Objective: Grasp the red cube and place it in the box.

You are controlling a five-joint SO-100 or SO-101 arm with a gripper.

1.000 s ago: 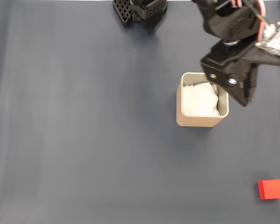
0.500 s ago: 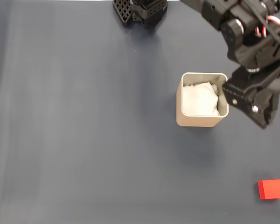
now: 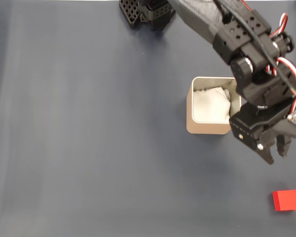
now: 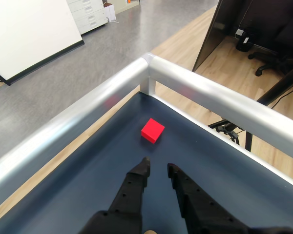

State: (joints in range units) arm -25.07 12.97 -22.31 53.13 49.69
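Since the earlier frames the gripper has been travelling from above the box, past its right wall, and is now hanging over open mat between the box and the red cube. The cube and box have not shifted.

The jaws are standing narrowly parted, holding nothing; in the wrist view the gripper is showing a slim gap between the two tips.

Progress: the approach is under way, the grasp is not yet made. The cube is lying ahead of the jaws, apart from them and slightly to the left of their centreline in the wrist view. Remaining, by judgement: opening wider, closing the distance, gripping, carrying back, releasing into the box, which is now behind the jaws and showing its beige walls and the white cloth inside.

Surroundings: the metal rail of the table corner is running just beyond the cube. Nothing is lying between jaws and cube; the rail is the nearest hazard if the reach overshoots.
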